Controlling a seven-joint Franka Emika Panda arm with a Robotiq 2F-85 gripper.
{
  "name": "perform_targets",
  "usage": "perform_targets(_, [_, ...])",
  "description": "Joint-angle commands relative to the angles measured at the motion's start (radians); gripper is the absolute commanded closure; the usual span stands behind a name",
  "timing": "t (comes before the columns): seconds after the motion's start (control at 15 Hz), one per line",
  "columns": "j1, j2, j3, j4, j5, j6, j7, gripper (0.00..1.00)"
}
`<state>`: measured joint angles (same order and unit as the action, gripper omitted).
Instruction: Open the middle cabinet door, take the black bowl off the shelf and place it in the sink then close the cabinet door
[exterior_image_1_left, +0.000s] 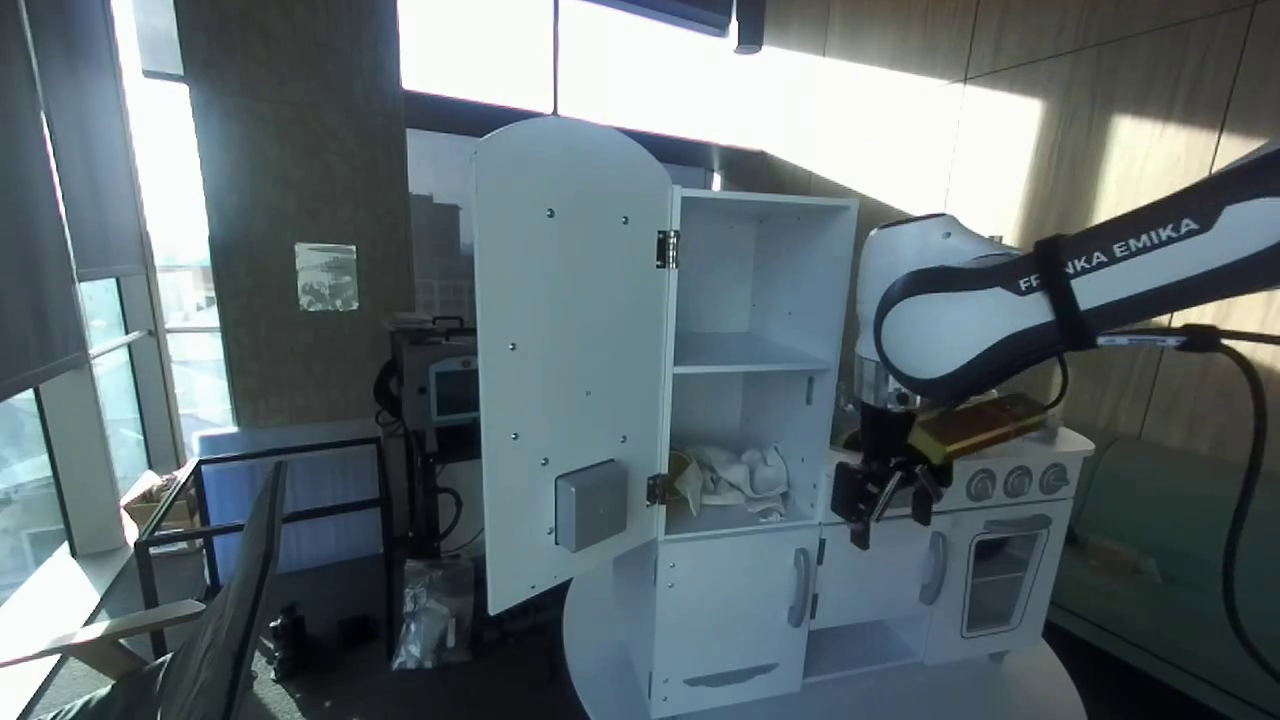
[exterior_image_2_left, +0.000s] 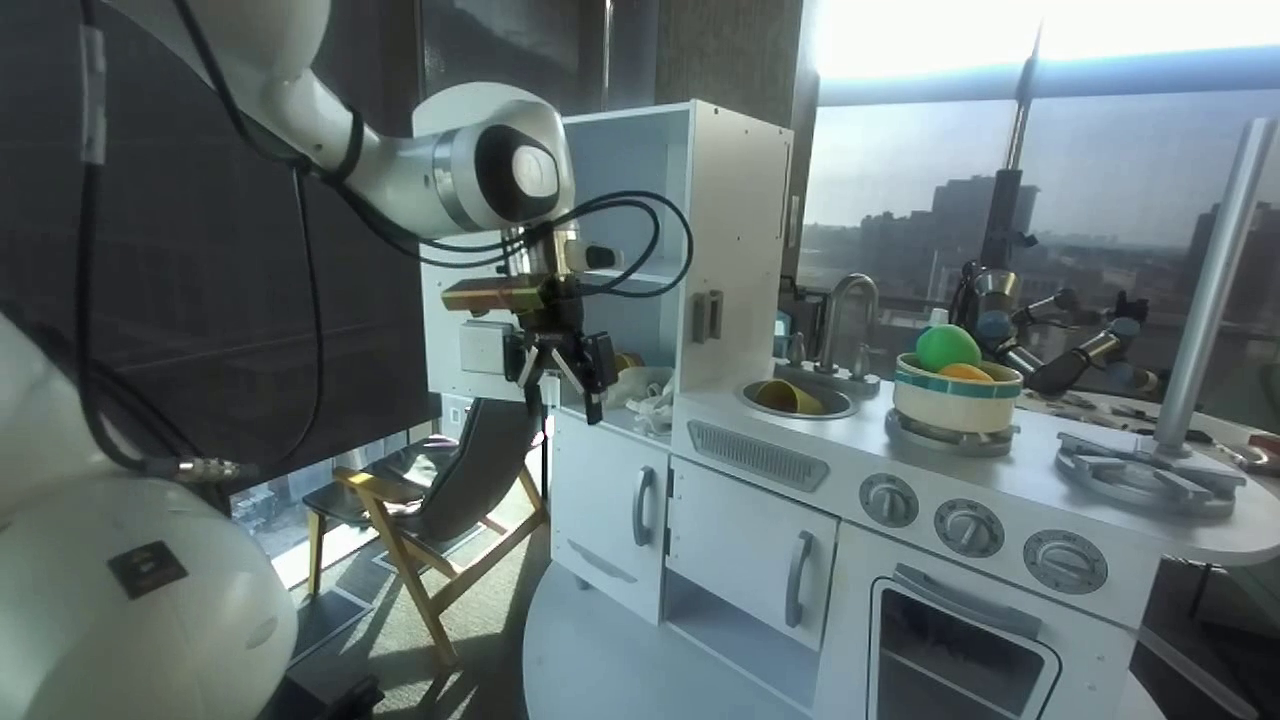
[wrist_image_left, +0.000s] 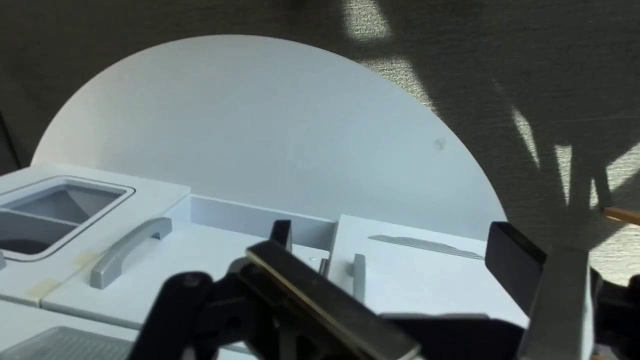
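White and grey, the toy kitchen (exterior_image_2_left: 740, 230) stands on a round white table (wrist_image_left: 280, 110), whose curve fills the upper middle of the wrist view, over a dark floor (wrist_image_left: 525, 60) sunlit in patches at upper right. Left of centre in an exterior view, the arched door (exterior_image_1_left: 575, 320) is swung out; a pale cloth (exterior_image_1_left: 740, 475) lies crumpled in the compartment (exterior_image_1_left: 710, 415) to its right. The middle door (exterior_image_2_left: 750, 540), low in both exterior views, is closed. Right of centre in an exterior view, the sink (exterior_image_2_left: 847, 406) holds a tilted yellow vessel (exterior_image_2_left: 788, 397). Near it, a cream pot (exterior_image_2_left: 955, 405) with a green ball (exterior_image_2_left: 948, 348) inside sits on a burner (exterior_image_2_left: 955, 442). A window (exterior_image_2_left: 880, 180) fills the upper right there, with hazy buildings (exterior_image_2_left: 985, 210) outside, and a wood-framed chair (exterior_image_2_left: 470, 490) stands at lower left. In an exterior view, wood panels (exterior_image_1_left: 1120, 80) catch sun at upper right, a green bench (exterior_image_1_left: 1190, 560) runs along the lower right and a grey blind (exterior_image_1_left: 40, 200) hangs at upper left. The gripper (exterior_image_1_left: 890, 520) hangs right of centre there, before the kitchen, its fingers spread wide.
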<state>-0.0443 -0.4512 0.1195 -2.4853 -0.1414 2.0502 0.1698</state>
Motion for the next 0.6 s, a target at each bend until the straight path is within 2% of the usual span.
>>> perform_targets(0.0, [-0.071,0.167,-0.041,0.042,-0.061,0.111,0.131,0.00])
perform_targets(0.13, [-0.092,0.214,-0.075,0.039,-0.099,0.172,0.138,0.00])
perform_targets(0.53, [-0.103,0.218,-0.195,-0.014,-0.099,0.281,-0.087,0.00])
